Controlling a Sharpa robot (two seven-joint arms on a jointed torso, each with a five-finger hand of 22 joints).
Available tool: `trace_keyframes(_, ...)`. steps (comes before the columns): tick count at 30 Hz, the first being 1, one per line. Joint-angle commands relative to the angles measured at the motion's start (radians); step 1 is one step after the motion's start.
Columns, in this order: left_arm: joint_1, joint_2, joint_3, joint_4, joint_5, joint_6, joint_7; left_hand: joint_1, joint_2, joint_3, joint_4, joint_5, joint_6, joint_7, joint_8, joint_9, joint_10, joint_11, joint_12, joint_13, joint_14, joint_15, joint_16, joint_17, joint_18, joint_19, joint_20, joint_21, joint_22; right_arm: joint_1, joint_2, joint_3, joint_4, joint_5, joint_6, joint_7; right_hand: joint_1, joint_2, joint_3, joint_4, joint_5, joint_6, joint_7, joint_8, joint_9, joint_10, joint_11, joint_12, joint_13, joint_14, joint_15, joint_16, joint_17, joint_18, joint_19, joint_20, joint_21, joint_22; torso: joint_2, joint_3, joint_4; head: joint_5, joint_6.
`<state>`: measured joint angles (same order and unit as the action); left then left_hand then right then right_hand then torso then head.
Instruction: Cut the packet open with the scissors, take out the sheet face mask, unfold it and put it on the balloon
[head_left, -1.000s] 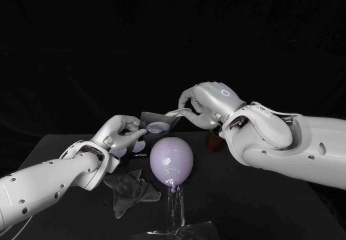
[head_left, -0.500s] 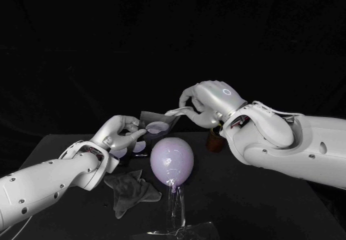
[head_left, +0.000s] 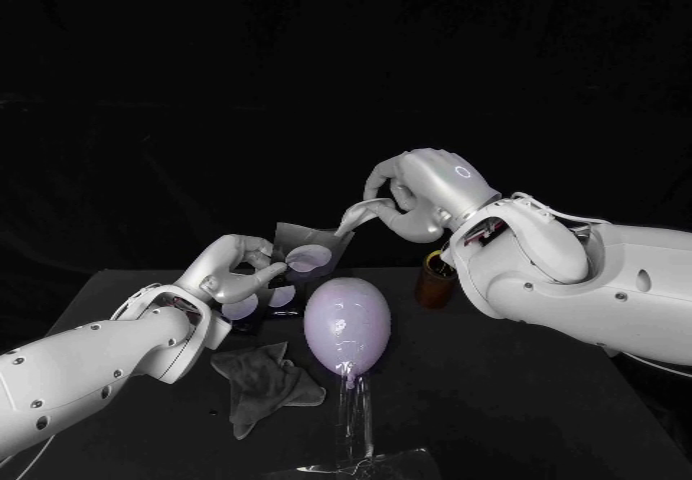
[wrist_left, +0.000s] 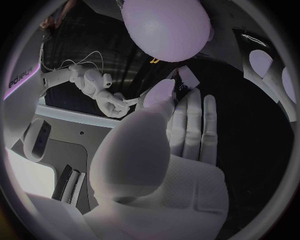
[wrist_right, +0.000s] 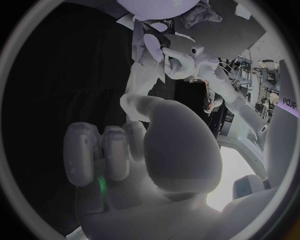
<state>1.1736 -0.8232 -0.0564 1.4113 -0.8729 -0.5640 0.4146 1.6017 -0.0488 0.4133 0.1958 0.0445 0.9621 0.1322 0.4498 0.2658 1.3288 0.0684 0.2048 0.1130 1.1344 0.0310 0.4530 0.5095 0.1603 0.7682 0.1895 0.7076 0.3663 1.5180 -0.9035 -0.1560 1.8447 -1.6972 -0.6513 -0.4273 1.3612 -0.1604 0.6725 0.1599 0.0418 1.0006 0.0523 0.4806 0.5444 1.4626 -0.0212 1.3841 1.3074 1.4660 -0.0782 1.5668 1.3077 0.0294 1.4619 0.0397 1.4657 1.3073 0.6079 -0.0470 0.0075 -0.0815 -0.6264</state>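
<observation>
Head view: left robot hand (head_left: 235, 270) grips the packet (head_left: 306, 258) by its left edge and holds it up above the worktop (head_left: 505, 400), behind the balloon (head_left: 346, 320). Right robot hand (head_left: 411, 195) is higher and pinches the sheet mask (head_left: 356, 213). The mask is a pale folded strip, partly out of the packet's open top, with its lower end inside. The balloon sits on a clear stand (head_left: 353, 420), apart from both hands. One dark cloth (head_left: 263, 378) lies crumpled on the worktop left of the stand. One brown container (head_left: 434, 283), probably a cup, is half hidden by the right arm.

Left wrist view: the balloon is close beyond the left fingers. The packet face with pale round marks is beside them. The grip itself is hard to read from this angle.

Right wrist view: the mask strip runs taut from the right fingers to the packet mouth, and the left robot hand is clamped on the packet.

Count: one balloon, three packets, one mask, one cloth.
</observation>
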Motion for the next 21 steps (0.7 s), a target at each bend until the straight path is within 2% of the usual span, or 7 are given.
trace_keyframes(1,0.001,-0.008,0.0,0.0,0.0,0.029,0.013,0.001,0.005,0.015,-0.008,0.003,-0.004,0.004,0.006,0.206,-0.009,0.0,0.004,0.001,-0.007,0.001,0.005,0.001,0.015,-0.007,0.001,0.005,0.001,0.005,0.002,0.002,-0.008,0.043,-0.025,0.021,0.0,0.007,0.006,0.001,0.007,0.008,0.003,0.028,0.034,0.036,0.003,-0.001,0.163,0.105,0.002,0.004,0.263,-0.01,0.072,-0.005,0.008,0.237,-0.002,-0.0015,0.0005,0.005,0.001)
trace_keyframes(9,-0.001,-0.038,-0.002,0.002,0.007,0.034,0.026,0.001,0.005,0.016,-0.008,0.003,-0.004,0.004,0.006,0.207,-0.01,0.0,0.005,0.001,-0.008,0.001,0.006,0.002,0.014,-0.008,0.001,0.006,0.002,0.011,0.004,0.003,-0.022,0.073,-0.009,0.036,0.0,0.008,0.007,0.0,0.007,0.008,0.003,0.028,0.034,0.036,0.003,-0.003,0.162,0.105,0.002,0.004,0.263,-0.01,0.072,-0.005,0.01,0.238,-0.009,-0.0044,0.0038,0.015,-0.006)
trace_keyframes(12,-0.002,-0.057,-0.004,0.006,0.01,0.035,0.032,0.001,0.005,0.016,-0.008,0.003,-0.004,0.004,0.006,0.207,-0.01,0.001,0.005,0.001,-0.008,0.001,0.006,0.002,0.014,-0.008,0.001,0.006,0.002,0.012,0.003,0.003,-0.025,0.089,0.016,0.047,0.0,0.008,0.007,-0.001,0.007,0.007,0.003,0.028,0.034,0.036,0.003,-0.002,0.162,0.105,0.002,0.004,0.263,-0.01,0.072,-0.005,0.009,0.238,-0.013,-0.0052,0.006,0.024,-0.013)
trace_keyframes(16,-0.003,-0.092,-0.008,0.02,0.012,0.035,0.039,0.001,0.005,0.017,-0.008,0.003,-0.004,0.004,0.006,0.208,-0.01,0.001,0.005,0.001,-0.008,0.001,0.006,0.002,0.014,-0.008,0.001,0.006,0.002,0.013,0.002,0.003,-0.029,0.103,0.049,0.06,0.0,0.007,0.007,-0.002,0.007,0.007,0.003,0.028,0.034,0.036,0.003,-0.003,0.162,0.105,0.002,0.004,0.263,-0.01,0.072,-0.005,0.009,0.238,-0.017,-0.0057,0.0084,0.04,-0.022)
trace_keyframes(20,-0.004,-0.144,-0.016,0.037,0.009,0.033,0.043,0.001,0.004,0.017,-0.008,0.003,-0.004,0.004,0.007,0.209,-0.01,0.001,0.005,0.002,-0.009,0.002,0.006,0.002,0.014,-0.009,0.001,0.006,0.002,0.013,0.002,0.003,-0.031,0.109,0.07,0.066,0.001,0.007,0.008,-0.003,0.007,0.007,0.003,0.028,0.034,0.036,0.003,-0.004,0.161,0.105,0.002,0.004,0.263,-0.01,0.072,-0.005,0.008,0.237,-0.023,-0.0058,0.0121,0.059,-0.041)
trace_keyframes(21,-0.004,-0.15,-0.017,0.039,0.009,0.033,0.044,0.001,0.004,0.017,-0.008,0.003,-0.004,0.004,0.007,0.209,-0.01,0.001,0.005,0.002,-0.009,0.002,0.006,0.002,0.014,-0.009,0.001,0.006,0.002,0.013,0.002,0.003,-0.031,0.109,0.071,0.066,0.001,0.007,0.008,-0.003,0.007,0.007,0.003,0.028,0.034,0.036,0.003,-0.004,0.161,0.105,0.002,0.004,0.263,-0.01,0.072,-0.005,0.008,0.237,-0.024,-0.0057,0.0128,0.068,-0.048)
